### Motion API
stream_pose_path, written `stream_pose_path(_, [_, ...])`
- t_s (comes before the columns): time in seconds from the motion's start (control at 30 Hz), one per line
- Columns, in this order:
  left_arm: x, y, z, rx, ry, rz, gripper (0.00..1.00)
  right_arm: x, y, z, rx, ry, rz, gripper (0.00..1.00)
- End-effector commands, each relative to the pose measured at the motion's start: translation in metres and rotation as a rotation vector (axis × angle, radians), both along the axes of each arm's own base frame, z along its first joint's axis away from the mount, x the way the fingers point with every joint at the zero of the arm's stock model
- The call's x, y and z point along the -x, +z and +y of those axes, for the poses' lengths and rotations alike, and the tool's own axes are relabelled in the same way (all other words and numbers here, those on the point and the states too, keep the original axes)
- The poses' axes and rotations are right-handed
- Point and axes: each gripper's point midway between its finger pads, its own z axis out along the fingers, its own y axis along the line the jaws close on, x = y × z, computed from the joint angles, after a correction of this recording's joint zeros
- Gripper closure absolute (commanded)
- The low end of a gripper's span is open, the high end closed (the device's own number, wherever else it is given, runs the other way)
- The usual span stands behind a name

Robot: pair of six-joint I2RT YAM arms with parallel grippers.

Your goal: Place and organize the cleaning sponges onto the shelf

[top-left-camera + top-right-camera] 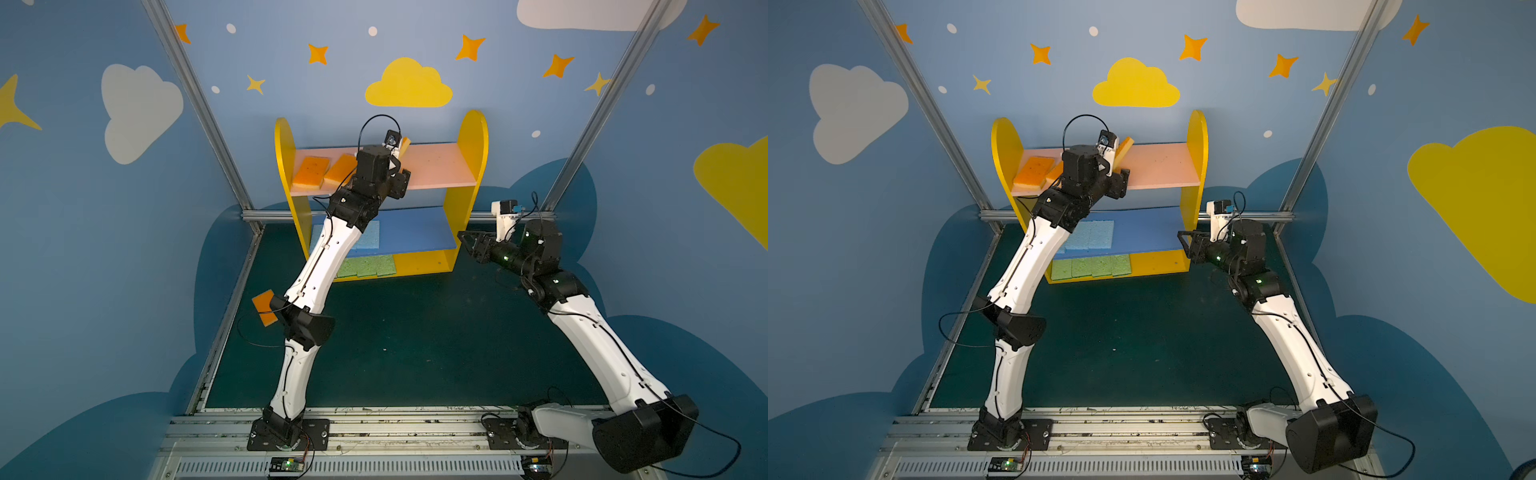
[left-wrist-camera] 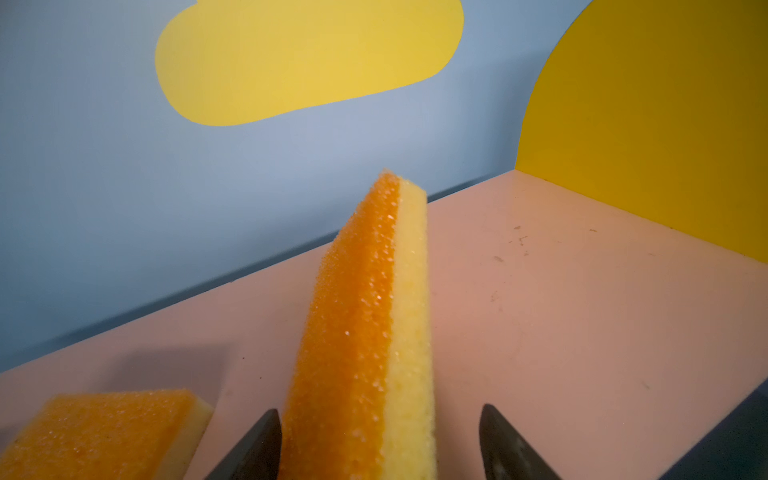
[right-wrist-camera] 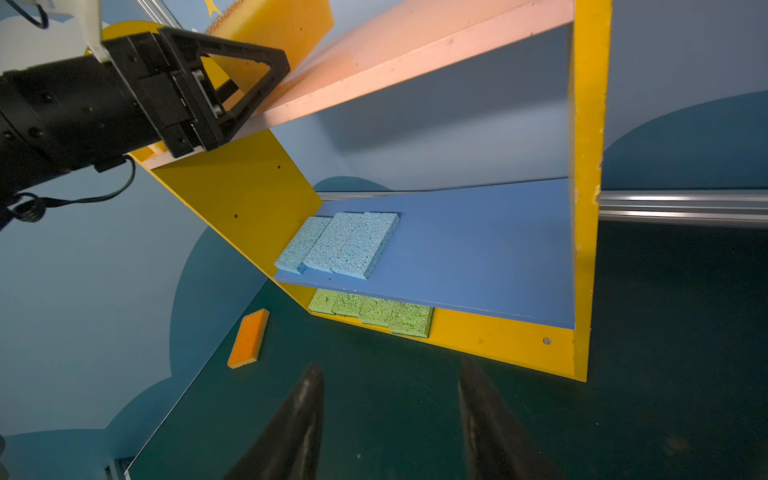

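You are looking at a shelf [image 1: 473,137] with yellow side panels: a pink board [image 1: 436,166] on top, a blue board [image 1: 415,232] in the middle, a yellow board [image 1: 424,264] lowest. The orange sponges [image 1: 309,172] on the pink have a yellow face. The light blue sponges [image 3: 345,243] and light green sponges [image 3: 374,311] look speckled. Another orange sponge [image 1: 264,305] shows at nine o'clock on the dark green worktop [image 1: 415,332]. The walls [image 1: 291,104] are blue, patterned with yellow and white clouds and orange stars.

Blue cloud-and-star walls [image 1: 291,95], dark green floor [image 1: 415,332]
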Motion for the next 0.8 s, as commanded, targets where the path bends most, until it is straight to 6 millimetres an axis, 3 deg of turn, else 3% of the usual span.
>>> stream_pose_path(0.0, [0.001,-0.005,0.012,-0.016,0.037,0.028,0.28,-0.004,-0.004,0.0,-0.008,-0.008,0.003,0.49])
stream_pose_path(0.2, [0.005,0.005,0.018,-0.041,0.052,0.006,0.29,-0.005,-0.005,0.001,-0.016,-0.004,0.009,0.49])
stream_pose_path(0.47, [0.011,0.016,0.021,-0.048,0.053,-0.019,0.55,-0.004,-0.006,0.002,-0.02,0.002,0.013,0.49])
stream_pose_path(0.77, [0.029,0.046,0.026,-0.055,0.036,-0.079,0.6,-0.003,-0.005,0.003,-0.024,0.011,0.014,0.49])
